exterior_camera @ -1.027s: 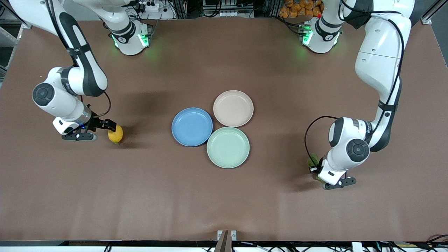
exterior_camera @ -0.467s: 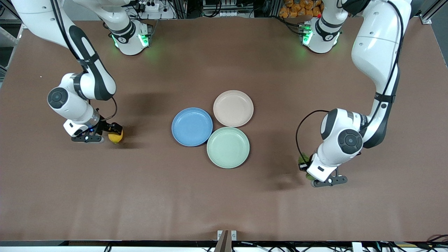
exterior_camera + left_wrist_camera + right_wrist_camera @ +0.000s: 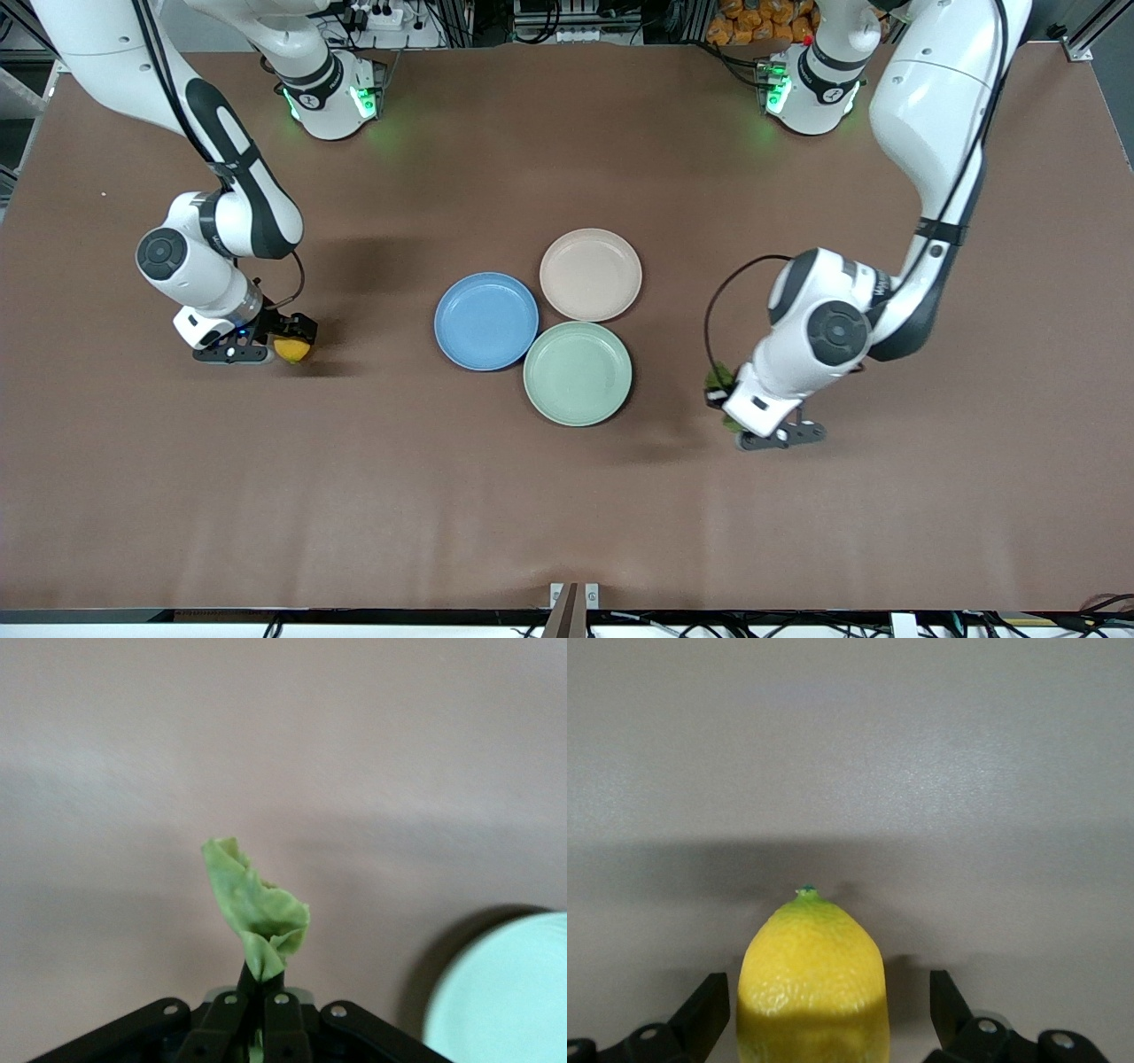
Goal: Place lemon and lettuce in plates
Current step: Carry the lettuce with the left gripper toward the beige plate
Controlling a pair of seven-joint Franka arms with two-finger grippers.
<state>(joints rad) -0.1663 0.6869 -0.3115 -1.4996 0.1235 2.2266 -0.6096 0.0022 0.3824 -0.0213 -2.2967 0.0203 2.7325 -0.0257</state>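
Left gripper, pinched on the stem end of the limp, light lettuce, hangs near the mint-green plate, while the right gripper straddles the firm, rounded lemon on the bench, jaws wide, best squeezed across its middle

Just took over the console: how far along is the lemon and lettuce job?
Nothing is placed yet: the blue plate and beige plate are empty. In hand: the left gripper is shut on the lettuce, in the air near the mint-green plate. The right gripper is open around the lemon, which is not yet gripped. Left: grasp the lemon, then carry both to the plates.
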